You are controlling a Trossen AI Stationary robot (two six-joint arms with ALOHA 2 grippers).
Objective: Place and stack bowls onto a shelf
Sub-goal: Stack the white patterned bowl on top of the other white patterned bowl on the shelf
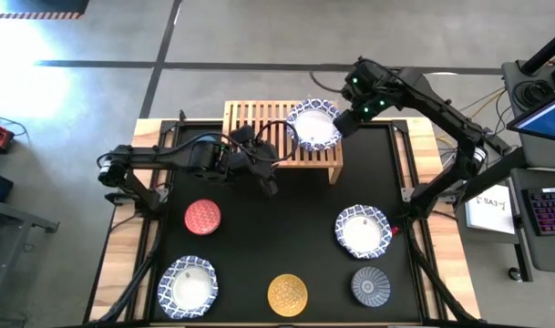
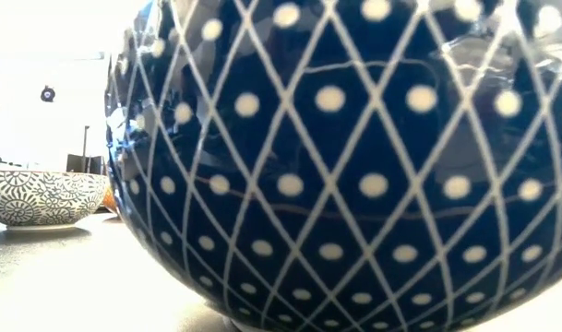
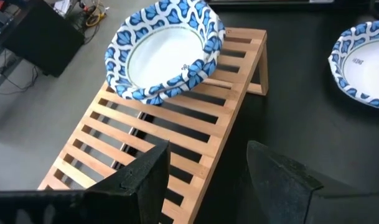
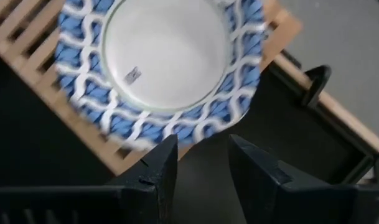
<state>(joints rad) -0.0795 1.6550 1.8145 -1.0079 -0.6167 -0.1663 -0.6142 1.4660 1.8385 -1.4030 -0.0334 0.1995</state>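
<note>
A white bowl with a blue-patterned rim (image 1: 313, 126) sits on the slats at the right end of the light-wood shelf (image 1: 259, 137). It also shows in the left wrist view (image 3: 164, 53) and the right wrist view (image 4: 167, 59). My right gripper (image 1: 347, 121) is open just off the bowl's right rim, with nothing between its fingers (image 4: 201, 155). My left gripper (image 1: 263, 175) is open and empty in front of the shelf's middle (image 3: 208, 168). On the black mat lie a red bowl (image 1: 202, 217), a yellow bowl (image 1: 287, 293), a ribbed grey bowl (image 1: 369, 285) and two more white blue-rimmed bowls (image 1: 188, 285) (image 1: 362, 230).
A dark blue bowl with white dots and lattice (image 2: 354, 166) stands right in front of the low camera and blocks most of that view. A patterned bowl (image 2: 41, 195) shows to its left. The shelf's left and middle slats (image 3: 145, 143) are bare.
</note>
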